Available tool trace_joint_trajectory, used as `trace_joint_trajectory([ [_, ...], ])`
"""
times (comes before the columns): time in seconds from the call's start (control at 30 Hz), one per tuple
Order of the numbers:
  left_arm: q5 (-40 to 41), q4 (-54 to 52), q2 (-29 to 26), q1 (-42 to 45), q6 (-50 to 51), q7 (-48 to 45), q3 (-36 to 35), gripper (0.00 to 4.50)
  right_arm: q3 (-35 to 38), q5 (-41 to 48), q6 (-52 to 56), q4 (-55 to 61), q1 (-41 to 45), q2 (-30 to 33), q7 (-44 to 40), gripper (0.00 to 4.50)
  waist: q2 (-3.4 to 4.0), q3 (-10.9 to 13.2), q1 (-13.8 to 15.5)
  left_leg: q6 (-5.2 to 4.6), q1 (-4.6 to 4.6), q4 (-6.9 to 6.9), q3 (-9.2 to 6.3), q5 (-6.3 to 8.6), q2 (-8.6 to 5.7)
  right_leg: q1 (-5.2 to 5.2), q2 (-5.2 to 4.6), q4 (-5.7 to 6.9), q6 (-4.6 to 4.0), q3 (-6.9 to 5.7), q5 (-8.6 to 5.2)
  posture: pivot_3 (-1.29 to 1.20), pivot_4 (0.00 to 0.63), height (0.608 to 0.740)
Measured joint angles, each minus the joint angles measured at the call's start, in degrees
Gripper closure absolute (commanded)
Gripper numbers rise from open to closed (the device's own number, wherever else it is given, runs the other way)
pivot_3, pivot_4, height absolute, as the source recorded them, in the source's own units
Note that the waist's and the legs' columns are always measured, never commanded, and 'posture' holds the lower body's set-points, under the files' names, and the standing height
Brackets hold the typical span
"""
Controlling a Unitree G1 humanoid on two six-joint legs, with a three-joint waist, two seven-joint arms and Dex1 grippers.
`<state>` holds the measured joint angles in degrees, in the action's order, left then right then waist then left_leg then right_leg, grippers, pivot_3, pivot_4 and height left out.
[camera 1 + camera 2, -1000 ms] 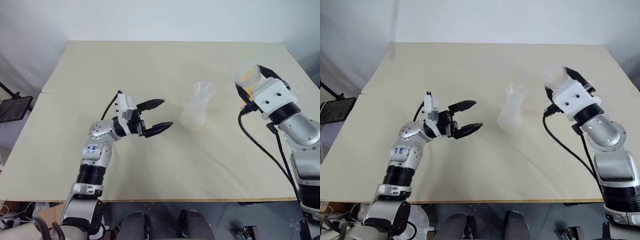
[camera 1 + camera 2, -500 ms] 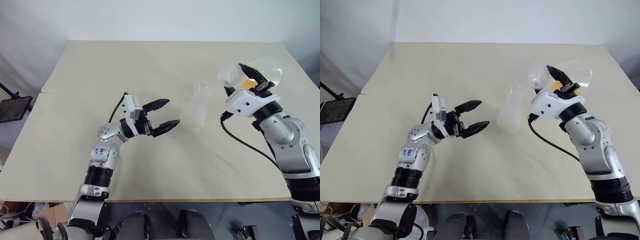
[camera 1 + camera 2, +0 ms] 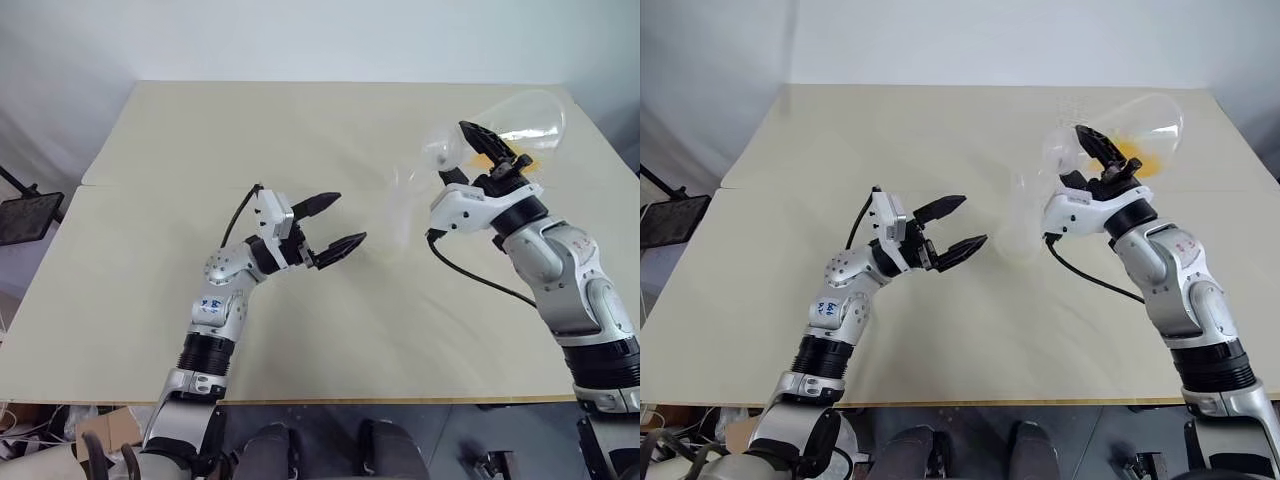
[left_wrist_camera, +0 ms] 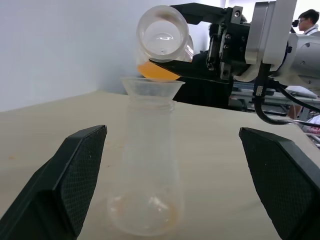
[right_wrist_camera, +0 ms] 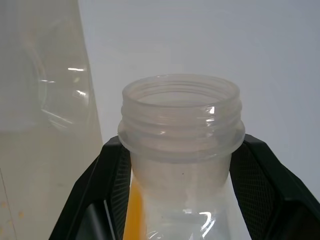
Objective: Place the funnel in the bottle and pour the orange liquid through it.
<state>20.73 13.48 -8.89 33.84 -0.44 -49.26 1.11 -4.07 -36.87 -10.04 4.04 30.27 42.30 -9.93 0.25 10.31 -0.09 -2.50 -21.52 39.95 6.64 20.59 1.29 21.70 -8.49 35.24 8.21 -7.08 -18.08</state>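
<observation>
Right hand [image 3: 1095,165]: clamped on tilted vessel [image 4: 162,37] of orange liquid [image 4: 156,72], mouth above funnel [image 4: 151,88].
Left hand [image 3: 333,223]: wide open, empty, just beside bottle [image 4: 148,185].

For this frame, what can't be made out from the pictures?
- Whether the orange liquid has begun to run into the funnel: no stream shows in the left wrist view.
- The bottle in the head views: its clear body fades into the table, and the right gripper and its tilted container overlap it.
- Right wrist view: the container's lower body is cut off by the edge.
</observation>
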Motion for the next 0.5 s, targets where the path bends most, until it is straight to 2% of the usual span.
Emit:
trace_joint_trajectory([
  [0.5, -0.9, -1.8, 0.2, -2.1, 0.0, 1.8, 1.0, 0.0, -0.9, -8.2, -3.7, -2.6, 2.6, 1.2, 2.4, 2.08, 0.0, 0.0, 0.0, 0.01, -0.03, -0.01, 0.01, -0.01, 0.05, -0.01, 0.03, -0.11, 0.0, -0.02, 0.0, 0.0, 0.15, 0.74],
])
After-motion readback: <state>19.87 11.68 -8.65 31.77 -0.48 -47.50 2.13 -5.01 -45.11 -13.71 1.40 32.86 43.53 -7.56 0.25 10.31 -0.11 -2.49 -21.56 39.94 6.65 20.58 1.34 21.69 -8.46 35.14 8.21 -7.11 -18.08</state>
